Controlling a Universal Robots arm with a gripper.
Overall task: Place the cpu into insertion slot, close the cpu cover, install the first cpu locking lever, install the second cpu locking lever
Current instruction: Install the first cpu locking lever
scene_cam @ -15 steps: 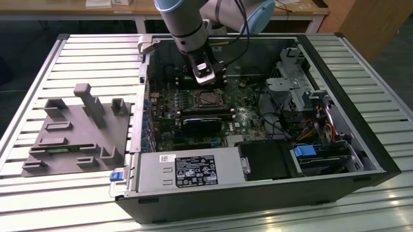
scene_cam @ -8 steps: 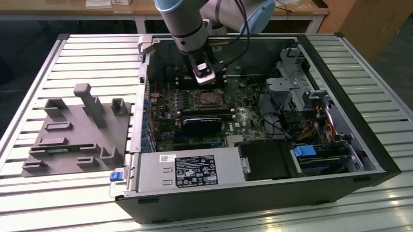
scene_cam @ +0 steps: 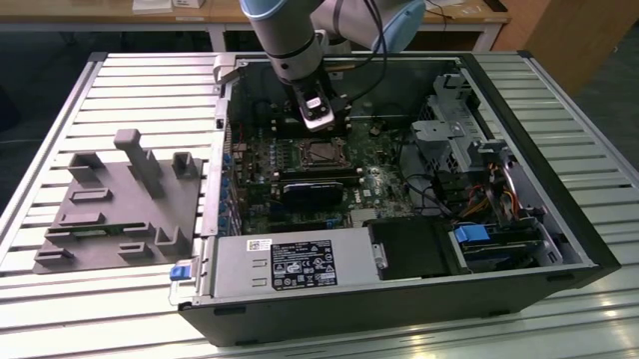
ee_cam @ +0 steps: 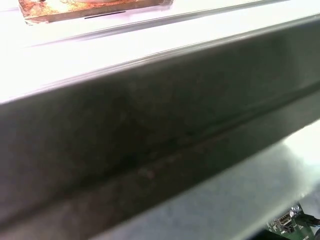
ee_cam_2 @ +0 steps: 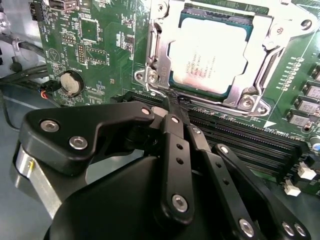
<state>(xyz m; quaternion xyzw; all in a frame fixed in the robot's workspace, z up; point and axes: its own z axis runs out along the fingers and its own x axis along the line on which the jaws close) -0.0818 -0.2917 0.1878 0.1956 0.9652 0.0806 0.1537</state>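
Note:
The cpu [ee_cam_2: 207, 52] lies flat in the insertion slot [scene_cam: 322, 152] on the green motherboard, its silvery top showing. The cpu cover [ee_cam_2: 161, 37] is down around it, framing the chip. My gripper [ee_cam_2: 176, 106] is shut, its black fingers [ee_cam_2: 172, 150] meeting in a point right at the socket's edge, beside the memory slots. A thin metal lever [ee_cam_2: 159, 91] runs along that edge by the tips; I cannot tell whether the tips grip it. In the exterior view the gripper [scene_cam: 319, 123] hangs inside the open computer case, just behind the socket.
Long black memory slots [ee_cam_2: 250, 140] lie under the fingers. A coin battery [ee_cam_2: 70, 82] sits off to one side. The power supply [scene_cam: 289, 265], drive cage [scene_cam: 469, 142] and cables [scene_cam: 439, 194] crowd the case. A grey fixture [scene_cam: 120, 202] stands on the slatted table. The dark case wall [ee_cam: 150, 150] is close.

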